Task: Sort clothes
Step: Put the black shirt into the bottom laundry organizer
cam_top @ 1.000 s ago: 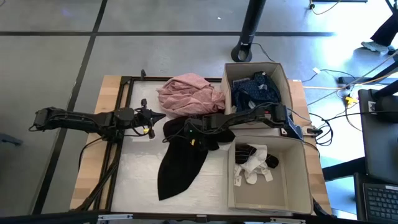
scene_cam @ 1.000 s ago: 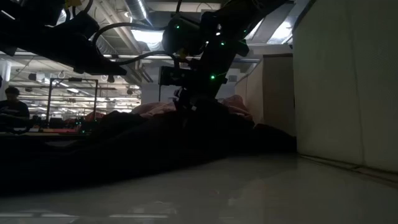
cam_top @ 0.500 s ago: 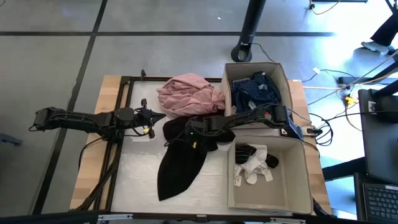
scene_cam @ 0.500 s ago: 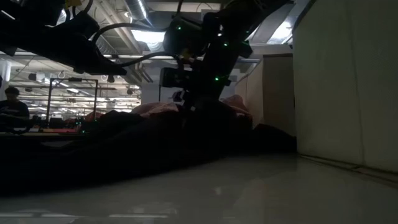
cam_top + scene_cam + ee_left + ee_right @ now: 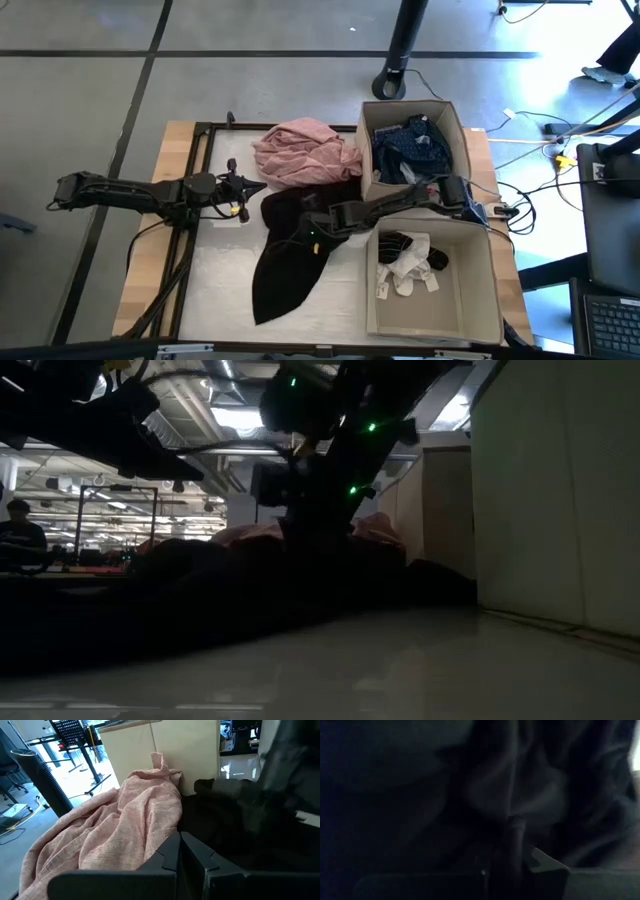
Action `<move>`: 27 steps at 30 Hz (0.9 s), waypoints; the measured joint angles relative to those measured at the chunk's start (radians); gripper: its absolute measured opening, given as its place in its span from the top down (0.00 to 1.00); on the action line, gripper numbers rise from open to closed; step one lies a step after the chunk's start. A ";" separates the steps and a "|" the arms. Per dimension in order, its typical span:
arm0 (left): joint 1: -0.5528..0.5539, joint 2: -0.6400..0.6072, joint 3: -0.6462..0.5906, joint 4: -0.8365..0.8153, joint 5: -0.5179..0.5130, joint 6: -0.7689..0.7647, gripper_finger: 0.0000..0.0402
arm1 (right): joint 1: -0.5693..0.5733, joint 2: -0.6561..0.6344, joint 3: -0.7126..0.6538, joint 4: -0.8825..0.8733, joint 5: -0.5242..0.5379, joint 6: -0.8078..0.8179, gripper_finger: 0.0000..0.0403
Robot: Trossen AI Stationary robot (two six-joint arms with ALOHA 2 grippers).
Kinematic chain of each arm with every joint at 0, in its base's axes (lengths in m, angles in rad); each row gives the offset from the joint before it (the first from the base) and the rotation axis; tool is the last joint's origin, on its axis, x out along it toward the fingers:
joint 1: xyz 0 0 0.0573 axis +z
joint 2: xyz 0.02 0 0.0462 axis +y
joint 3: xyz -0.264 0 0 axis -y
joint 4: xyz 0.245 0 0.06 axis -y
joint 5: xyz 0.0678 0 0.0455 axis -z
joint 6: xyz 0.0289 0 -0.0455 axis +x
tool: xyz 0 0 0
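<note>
A black garment (image 5: 283, 262) lies spread on the white table top, with its narrow end toward the near edge. My right gripper (image 5: 308, 234) reaches in from the right, slants down and is shut on the garment's wide far part. A pink garment (image 5: 303, 150) lies heaped at the far side and rests against the far cardboard box (image 5: 366, 150). My left gripper (image 5: 256, 187) hovers shut at the left, and its fingers (image 5: 181, 851) point at the pink garment (image 5: 115, 830). Blue and navy clothes (image 5: 410, 142) lie in the far box, and white socks (image 5: 408, 268) lie in the near box. My right gripper pinches a raised fold of the black garment (image 5: 520, 802) between its two fingers, in the garment's wide far part. The fingers slant down from the table's right side. How many layers they hold cannot be told. The rest of the garment lies on the table.
Two beige cardboard boxes stand along the right side, the near one (image 5: 480, 300) in front of the far one. A black frame (image 5: 190, 200) runs around the white work surface. In the low view a box wall (image 5: 560, 500) rises at the right. Bare white table (image 5: 215, 280) lies left of the black garment.
My right gripper has gone toward the table's near edge and a little up, rolling at the wrist, and stays over the black garment's wide far part. That part has bunched toward the gripper. The narrow near end has stayed where it was.
</note>
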 joint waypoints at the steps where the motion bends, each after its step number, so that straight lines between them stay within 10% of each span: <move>1: 0.000 0.000 0.000 0.000 0.000 0.000 0.99 | 0.009 -0.013 0.000 0.000 0.037 -0.004 0.94; 10: 0.000 0.000 0.000 -0.001 0.000 0.000 0.99 | 0.071 -0.119 0.004 0.047 0.457 -0.122 0.93; 27: 0.000 0.000 0.000 0.000 0.000 0.022 0.99 | 0.124 -0.409 0.007 0.014 0.704 -0.332 0.93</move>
